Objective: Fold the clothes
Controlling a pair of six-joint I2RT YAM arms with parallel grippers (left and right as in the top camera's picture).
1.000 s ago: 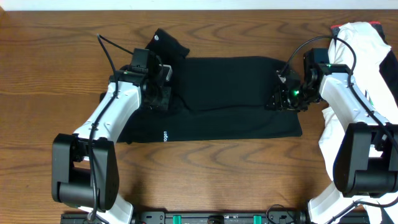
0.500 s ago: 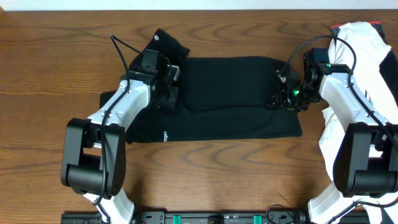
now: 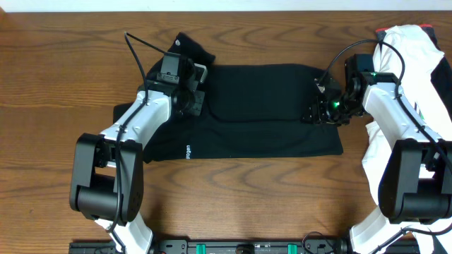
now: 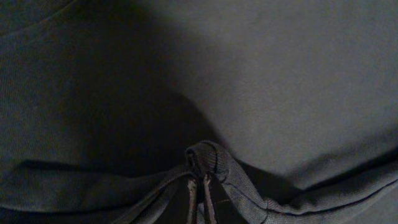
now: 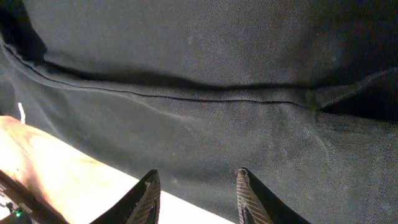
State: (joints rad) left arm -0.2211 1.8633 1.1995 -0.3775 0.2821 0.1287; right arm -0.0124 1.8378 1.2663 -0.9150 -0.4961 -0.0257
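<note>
So the black T-shirt (image 3: 268,106) is lying flat across the middle of the wooden table (image 3: 70,56), sleeve end to the left and hem to the right, with a white garment (image 3: 409,42) piled off at the right edge, not part of this. The left gripper (image 3: 198,100) is down near the sleeve and shoulder area, and the wrist view shows its fingers pinched tight on a little ridge of the black fabric, so that's a real grab. The right gripper (image 5: 196,190) sits over the hem edge with its fingers partway apart and nothing between them. Looks to me like the grasp stage of a fold. Next I'd guess the right side needs to close on the hem too, then both lift together and carry the cloth over evenly, or it'll bunch up.
</note>
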